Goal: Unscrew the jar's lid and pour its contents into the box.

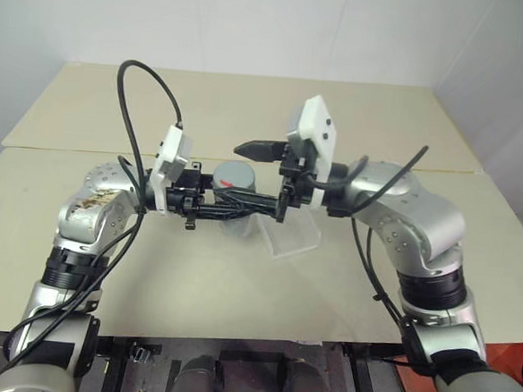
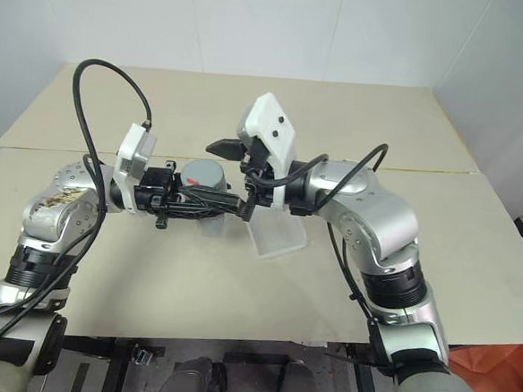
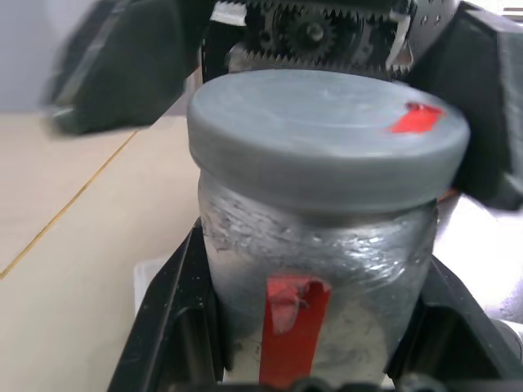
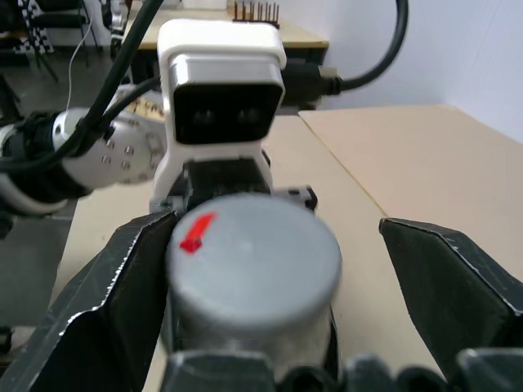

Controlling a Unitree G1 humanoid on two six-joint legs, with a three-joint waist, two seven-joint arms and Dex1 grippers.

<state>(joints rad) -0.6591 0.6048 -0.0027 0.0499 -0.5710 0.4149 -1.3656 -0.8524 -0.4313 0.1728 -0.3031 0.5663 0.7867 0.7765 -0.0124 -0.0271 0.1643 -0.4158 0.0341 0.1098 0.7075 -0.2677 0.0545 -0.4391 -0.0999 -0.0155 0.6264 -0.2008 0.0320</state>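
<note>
at frame centre the left gripper (image 1: 229,210) has its jaws clenched on the jar (image 3: 315,286), held upright above the counter (image 1: 237,284). the right gripper (image 4: 261,269), jaws released wide, straddles the grey lid (image 4: 253,253). the box (image 1: 290,234) sits just to the right of the jar.

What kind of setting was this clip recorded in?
Probably a robotics lab: plain beige tabletop against bare white walls, another table bearing a checkerboard calibration pattern, and a second desk behind.
</note>
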